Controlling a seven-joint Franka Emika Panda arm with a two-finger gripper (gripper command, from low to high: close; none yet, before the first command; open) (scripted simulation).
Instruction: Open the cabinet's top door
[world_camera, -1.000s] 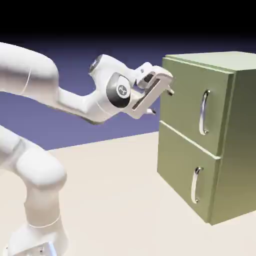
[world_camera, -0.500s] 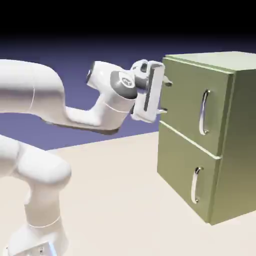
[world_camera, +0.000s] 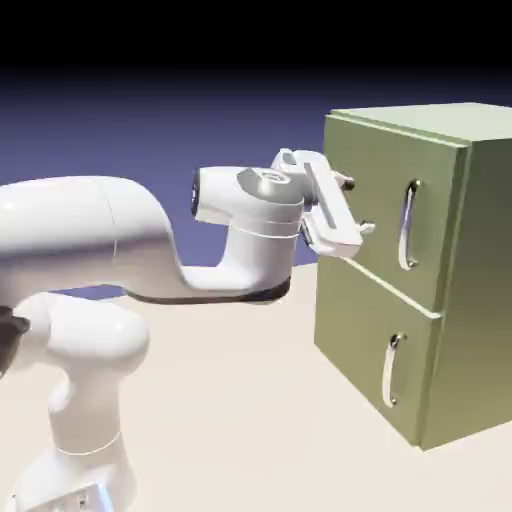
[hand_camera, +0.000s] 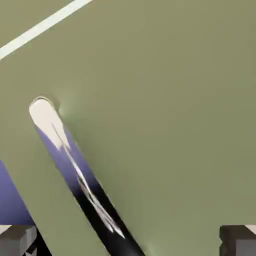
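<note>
Pincer (world_camera: 358, 206) wide, nothing in it; top door (world_camera: 385, 190) shut, on the exterior view's right, its handle (world_camera: 407, 225) right of the pincer; I'd square the roll to the bar first, then ease in with a finger either side; avoid bumping the panel.

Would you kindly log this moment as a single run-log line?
fingers: open, empty | top door: closed | handle: not gripped
</note>
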